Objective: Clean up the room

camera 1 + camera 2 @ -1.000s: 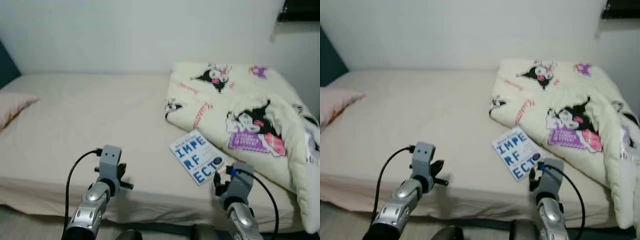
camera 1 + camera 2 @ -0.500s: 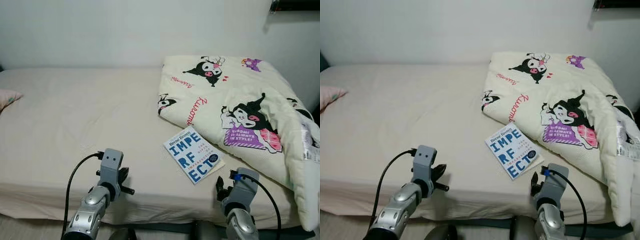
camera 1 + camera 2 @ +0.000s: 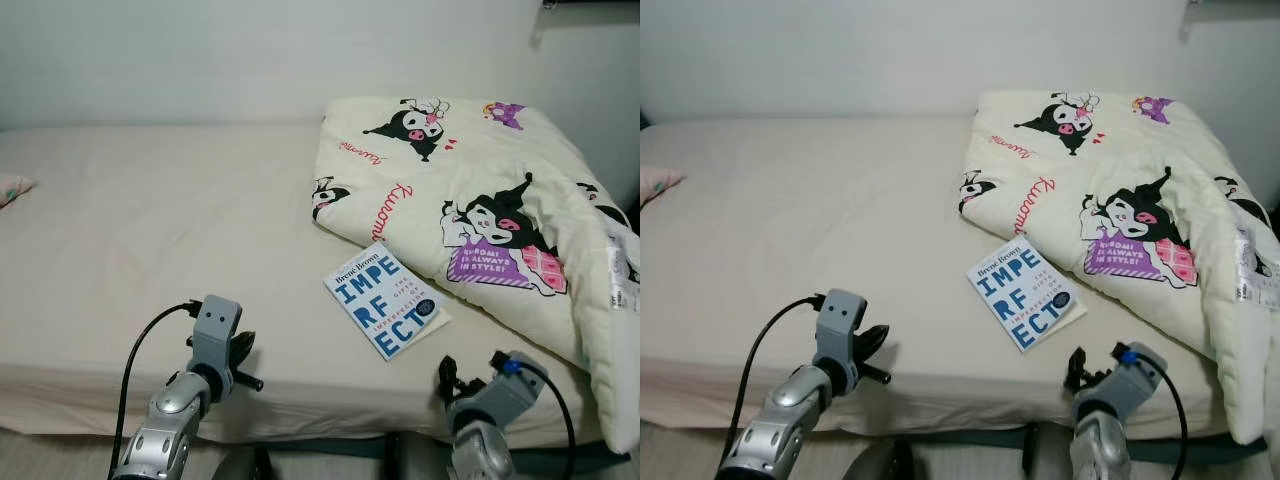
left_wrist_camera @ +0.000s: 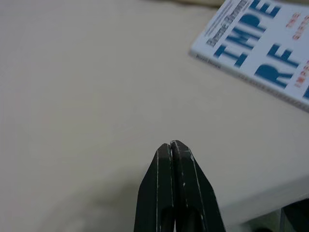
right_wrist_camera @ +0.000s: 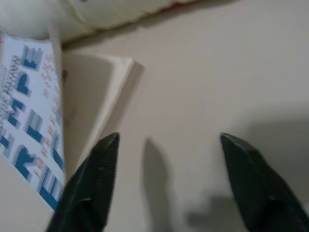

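At the near edge of the beige-sheeted bed [image 3: 150, 220], the tidying has barely begun. The left hand [image 3: 243, 362], its black fingers pressed together, hovers empty above the sheet. The right hand [image 3: 443, 377], fingers spread apart, hangs just short of the mattress edge, near the corner of the white paperback book with blue block lettering [image 3: 384, 311]. The book lies untouched on the sheet, one corner against the cream cartoon-print quilt [image 3: 470, 200], which sits bunched over the bed's right side. Book and quilt both appear left to deal with. Compared with a second ago, the camera has come closer and looks down more steeply, and the right hand sits lower and further right of the book.
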